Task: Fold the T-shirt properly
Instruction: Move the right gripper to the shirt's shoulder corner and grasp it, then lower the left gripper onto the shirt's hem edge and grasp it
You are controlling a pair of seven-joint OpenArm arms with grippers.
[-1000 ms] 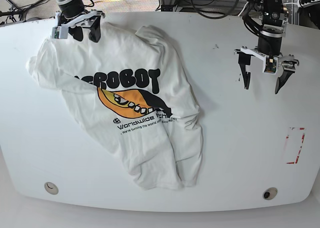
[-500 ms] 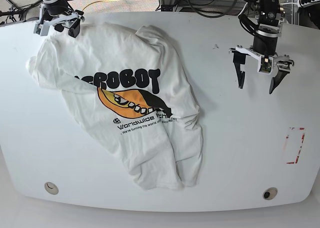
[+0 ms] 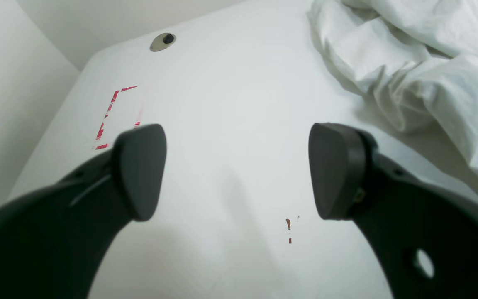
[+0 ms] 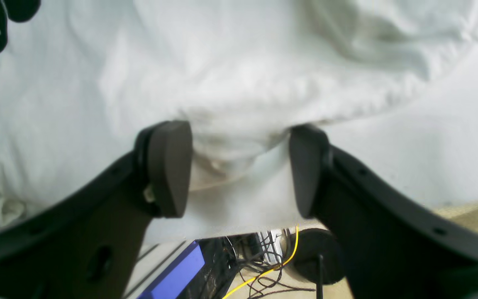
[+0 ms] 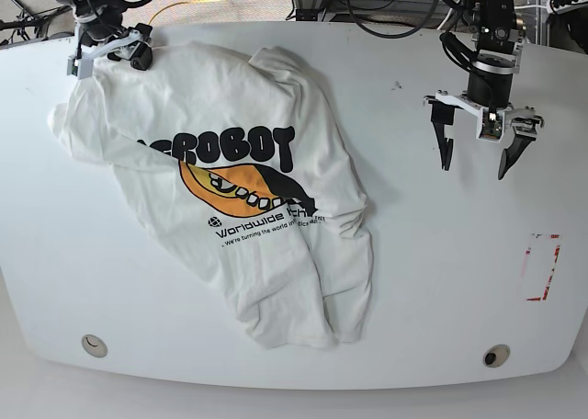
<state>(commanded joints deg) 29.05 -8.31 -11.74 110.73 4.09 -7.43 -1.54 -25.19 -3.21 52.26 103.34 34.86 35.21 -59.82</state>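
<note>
Right wrist view: my right end effector [image 4: 239, 170] straddles the T-shirt's [image 5: 239, 180] far edge, fingers apart, nothing pinched, placed for a corner grab. The left end effector [image 5: 484, 152] hangs wide open, empty, over bare desk [image 5: 441, 281], clear of the cloth.

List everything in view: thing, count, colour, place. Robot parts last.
T-shirt: 1, white with black ROBOT lettering and orange-black graphic, crumpled across the table's left and centre.
table: 1, white, under everything.
red tape marks: 1 set, red, table's right edge.
round ports: 2, grey, near the table's front corners.
cables: several, black plus one yellow, behind the table.
left pincer: 1, black, open above bare table right of the shirt.
right pincer: 1, black, open at the shirt's far-left edge.
</note>
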